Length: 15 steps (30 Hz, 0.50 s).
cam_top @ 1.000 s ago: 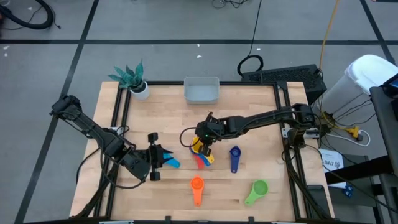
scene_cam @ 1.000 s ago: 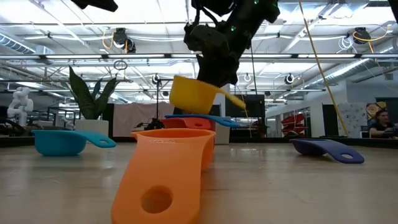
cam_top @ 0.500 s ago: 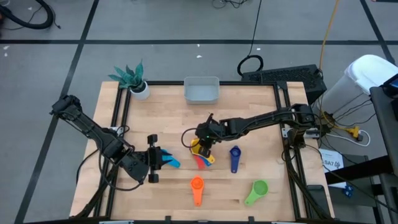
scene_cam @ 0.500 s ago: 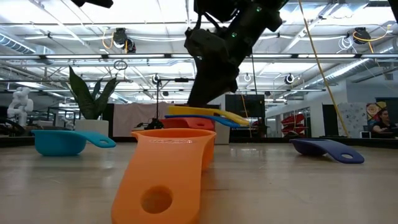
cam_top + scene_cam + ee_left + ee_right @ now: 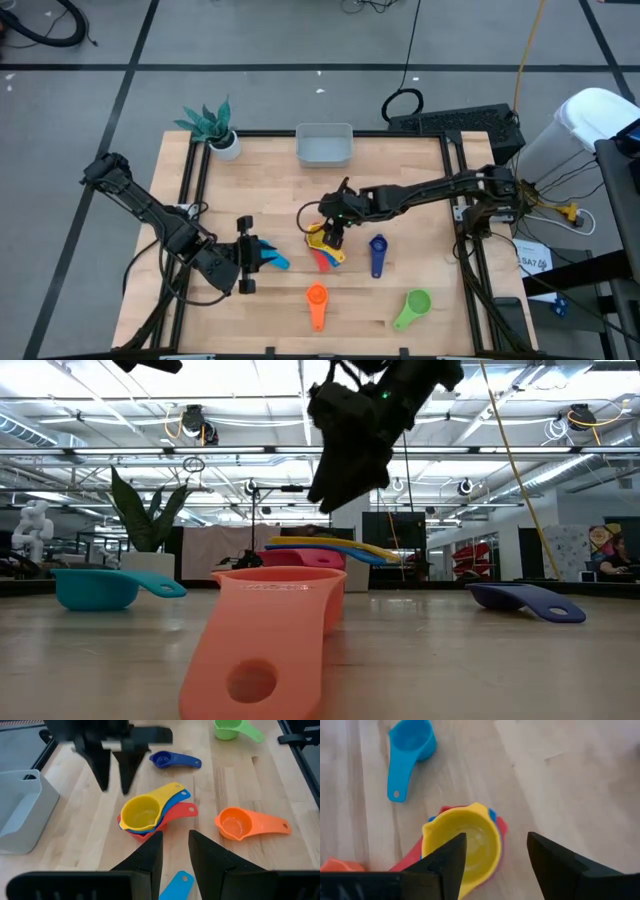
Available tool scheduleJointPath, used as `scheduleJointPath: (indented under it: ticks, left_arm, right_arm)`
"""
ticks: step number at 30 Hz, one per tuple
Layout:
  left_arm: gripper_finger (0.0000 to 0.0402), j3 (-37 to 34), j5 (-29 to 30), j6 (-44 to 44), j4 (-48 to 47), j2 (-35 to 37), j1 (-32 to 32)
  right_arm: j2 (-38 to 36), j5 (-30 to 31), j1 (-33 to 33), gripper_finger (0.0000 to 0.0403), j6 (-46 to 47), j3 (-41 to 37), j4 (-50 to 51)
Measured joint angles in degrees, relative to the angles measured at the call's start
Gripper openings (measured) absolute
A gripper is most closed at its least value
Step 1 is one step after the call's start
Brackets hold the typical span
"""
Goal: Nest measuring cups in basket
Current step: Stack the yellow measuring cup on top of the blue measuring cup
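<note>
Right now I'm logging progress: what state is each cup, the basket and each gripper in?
yellow cup: nested in blue and red cups
orange cup: loose on table
green cup: loose
dark blue cup: loose
light blue cup: loose
basket: empty
right gripper: open above the stack
left gripper: idle

Red cup (image 5: 172, 818) and blue cup (image 5: 170, 804) mostly hidden under the nested yellow cup (image 5: 142, 813)

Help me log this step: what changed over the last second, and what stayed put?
The right gripper lowered the yellow cup into the blue-and-red stack, let go, opened and lifted clear. The left gripper stayed beside the light blue cup. The orange cup, green cup, dark blue cup and basket did not move.
</note>
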<state>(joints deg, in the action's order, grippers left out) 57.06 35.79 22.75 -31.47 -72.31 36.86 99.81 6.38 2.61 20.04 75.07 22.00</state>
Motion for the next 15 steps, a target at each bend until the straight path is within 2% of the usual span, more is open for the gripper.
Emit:
scheduleJointPath:
  ticks: [7, 11, 15]
  left_arm:
    - [0.0097, 0.0, -4.1, 2.8, 0.3, -0.5, 0.0]
    - [0.0097, 0.0, -5.7, 3.3, 0.7, -1.6, 0.1]
    - [0.0097, 0.0, -9.8, 3.0, 1.2, -3.6, 0.5]
  right_arm:
    - [-2.1, 5.6, 0.6, 0.0195, 2.2, -0.1, 16.3]
    - [-2.3, 5.0, 2.0, 0.0195, 4.7, -3.7, 14.5]
    - [-2.2, 1.2, 3.7, 0.0195, 6.9, -6.8, 13.2]
